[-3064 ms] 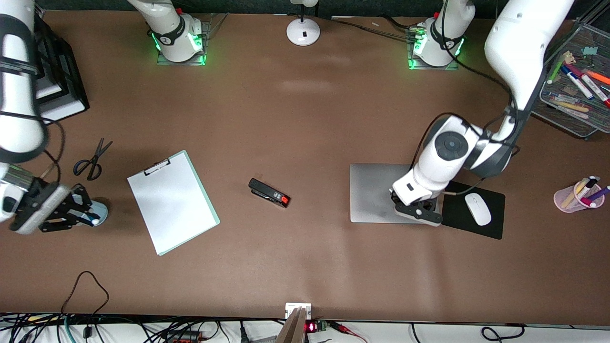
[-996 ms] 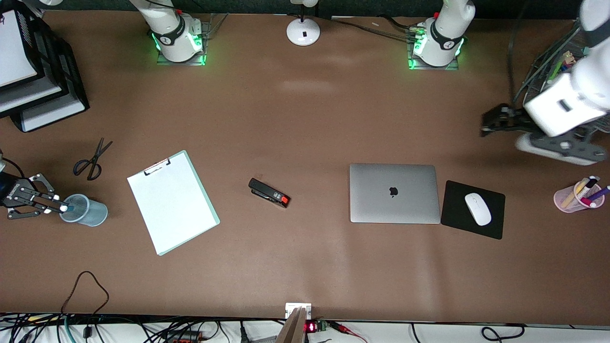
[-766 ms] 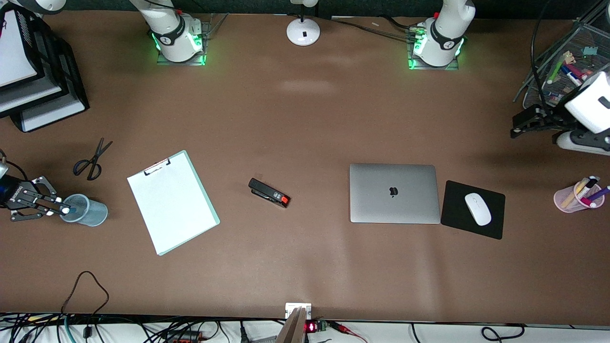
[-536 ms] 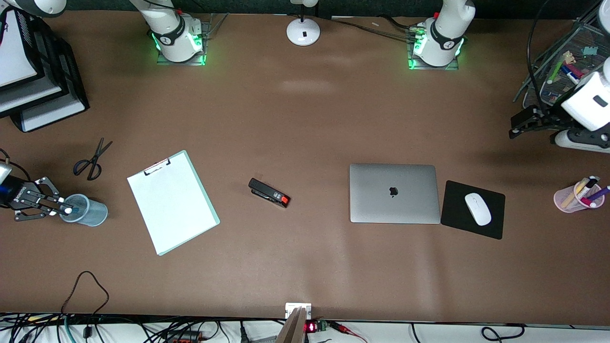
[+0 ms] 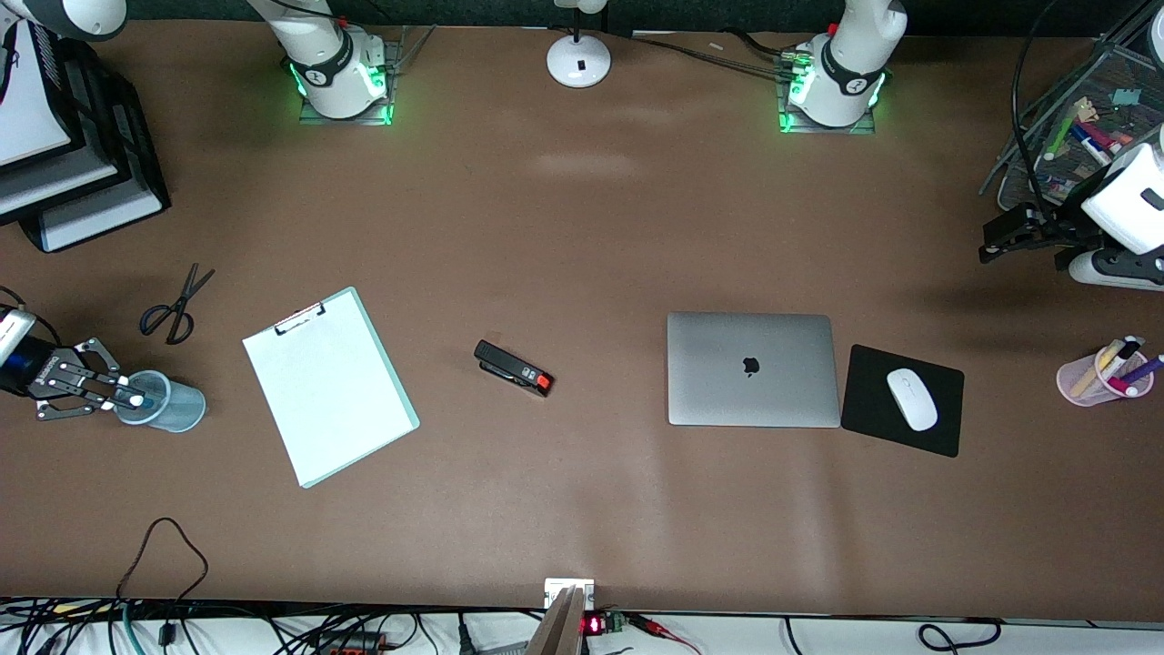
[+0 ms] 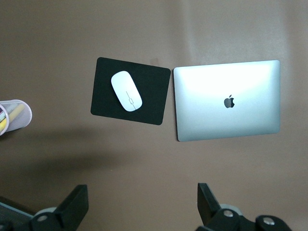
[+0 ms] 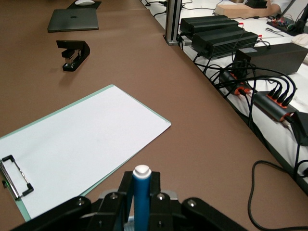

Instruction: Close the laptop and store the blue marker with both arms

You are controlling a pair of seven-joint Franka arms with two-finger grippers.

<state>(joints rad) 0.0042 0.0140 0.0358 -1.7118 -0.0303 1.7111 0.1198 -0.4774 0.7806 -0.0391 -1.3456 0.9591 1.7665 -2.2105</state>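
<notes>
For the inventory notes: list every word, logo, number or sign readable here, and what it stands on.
Apple logo, black, no letters: on the closed laptop lid.
Red lit display on the small board at the table edge nearest the front camera: too small to read.
Round marks on the two arm bases: too blurred to read.
Stapler, clipboard, mouse, blue marker: no readable text.

The laptop [image 5: 752, 368] lies closed on the worktop [image 5: 582, 227]. The right claw [image 5: 114, 398] grips the blue marker [image 5: 133, 399] over a cup [image 5: 162, 401].
</notes>
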